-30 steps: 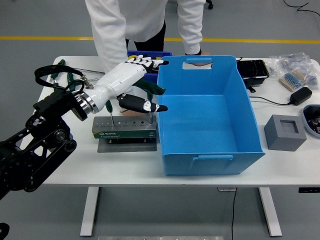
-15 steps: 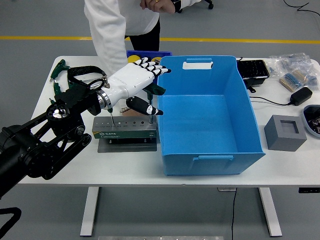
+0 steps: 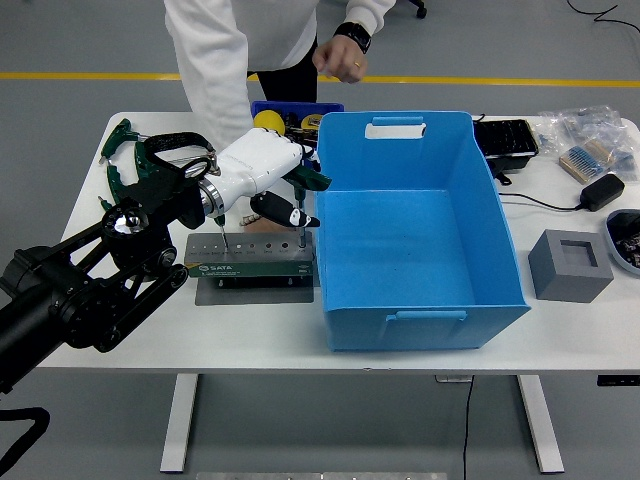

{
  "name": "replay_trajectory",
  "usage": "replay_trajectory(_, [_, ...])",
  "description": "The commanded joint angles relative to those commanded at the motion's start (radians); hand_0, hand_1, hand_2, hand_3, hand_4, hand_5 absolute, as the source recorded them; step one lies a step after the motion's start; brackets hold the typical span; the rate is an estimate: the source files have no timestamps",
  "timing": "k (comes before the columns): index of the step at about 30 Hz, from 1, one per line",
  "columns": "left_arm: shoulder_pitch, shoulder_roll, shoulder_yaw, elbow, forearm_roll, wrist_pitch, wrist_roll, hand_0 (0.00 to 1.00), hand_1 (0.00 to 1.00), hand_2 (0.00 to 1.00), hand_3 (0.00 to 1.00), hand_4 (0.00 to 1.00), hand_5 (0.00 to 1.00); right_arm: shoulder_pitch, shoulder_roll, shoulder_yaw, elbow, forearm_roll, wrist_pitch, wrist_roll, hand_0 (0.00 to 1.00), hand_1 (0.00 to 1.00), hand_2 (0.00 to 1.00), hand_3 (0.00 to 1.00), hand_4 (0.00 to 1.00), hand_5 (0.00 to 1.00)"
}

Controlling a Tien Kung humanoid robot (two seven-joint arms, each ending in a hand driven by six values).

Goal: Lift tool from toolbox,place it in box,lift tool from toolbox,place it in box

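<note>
My black left arm [image 3: 75, 290] reaches in from the lower left over the white table [image 3: 250, 330], ending in a white left hand [image 3: 258, 168] poised above the green tool holder [image 3: 250, 258], which sits on a grey plate near the table's front edge. My fingers curl down around the green handle [image 3: 308, 180] of a screwdriver standing at the holder's right end, thumb [image 3: 285, 212] still apart beneath it; the grip is not yet fully closed. A second screwdriver [image 3: 221, 225] stands upright in the holder's left part. Just beside the holder to the right sits the big blue box [image 3: 415, 235], nothing visible inside. Further back lie green-handled pliers [image 3: 120, 150] and a small dark-blue tray [image 3: 295, 108]. At the far edge stands a person in a white coat [image 3: 225, 50], one hand [image 3: 340, 65] raised.
</note>
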Motion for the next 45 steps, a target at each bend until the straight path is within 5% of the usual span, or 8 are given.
replay_trajectory(4, [-0.006,-0.002,0.013,0.008,0.000,0.017,0.008,0.488,0.432,0.373,0.513,0.998,0.638,-0.002,0.000,0.000,0.000,0.000,0.000,0.000,0.706,0.663,0.751,0.691,0.896,0.850])
replay_trajectory(5, [-0.007,-0.002,0.016,0.011,0.000,0.017,0.010,0.411,0.313,0.281,0.382,0.998,0.697,-0.003,0.001,0.000,0.000,0.000,0.000,0.000,0.705,0.664,0.752,0.691,0.897,0.849])
replay_trajectory(10, [-0.009,-0.002,0.029,0.023,0.000,0.020,0.019,0.411,0.313,0.281,0.382,0.998,0.697,-0.005,0.001,-0.002,0.000,0.002,0.000,0.000,0.705,0.664,0.752,0.691,0.897,0.849])
replay_trajectory(11, [-0.010,-0.001,0.031,0.025,0.000,0.020,0.020,0.385,0.273,0.257,0.321,0.998,0.740,-0.005,0.001,-0.003,0.000,0.003,0.000,0.000,0.706,0.664,0.752,0.690,0.897,0.849])
replay_trajectory(34, [-0.034,0.005,0.061,0.057,0.000,-0.002,0.064,0.338,0.185,0.190,0.240,0.998,0.750,-0.005,0.001,-0.011,0.000,0.012,-0.002,0.000,0.706,0.663,0.751,0.690,0.896,0.846])
replay_trajectory(35, [-0.036,0.004,0.063,0.058,0.000,-0.005,0.068,0.273,0.118,0.146,0.192,0.998,0.767,-0.004,0.001,-0.012,0.000,0.013,-0.002,0.000,0.706,0.663,0.751,0.690,0.897,0.846])
replay_trajectory(45, [-0.050,0.002,0.074,0.070,0.000,-0.015,0.091,0.220,0.069,0.117,0.163,0.998,0.779,-0.002,-0.001,-0.008,0.000,0.009,-0.003,0.000,0.706,0.664,0.751,0.689,0.898,0.847])
